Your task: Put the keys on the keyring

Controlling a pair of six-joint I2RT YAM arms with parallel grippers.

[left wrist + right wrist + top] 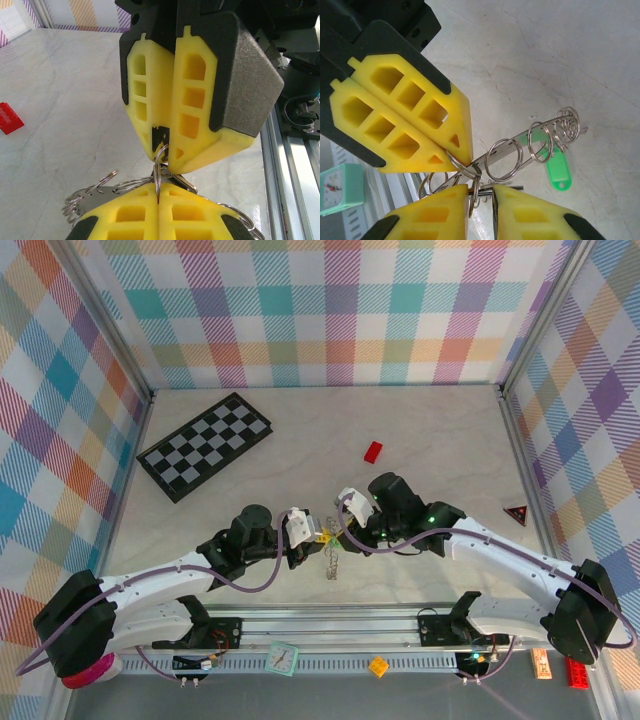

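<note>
**Fig.** L gripper (pixel 158 197): fingers fully shut, pinching one split ring of the keyring (pixel 522 141), a string of rings on a metal strip dangling betw. the two grippers, near-centre of the table (pixel 440 430). R gripper (pixel 481 191): fingers narrow, tips slightly apart, no key held, touching the pinched ring. By the string's far end sits the green-headed key (pixel 558 170); attached or not, unclear. Step (judged): getting R's tips onto the held ring. Next: L holds steady; R needs fine tilt/twist to close on the ring w/o slipping.
</note>
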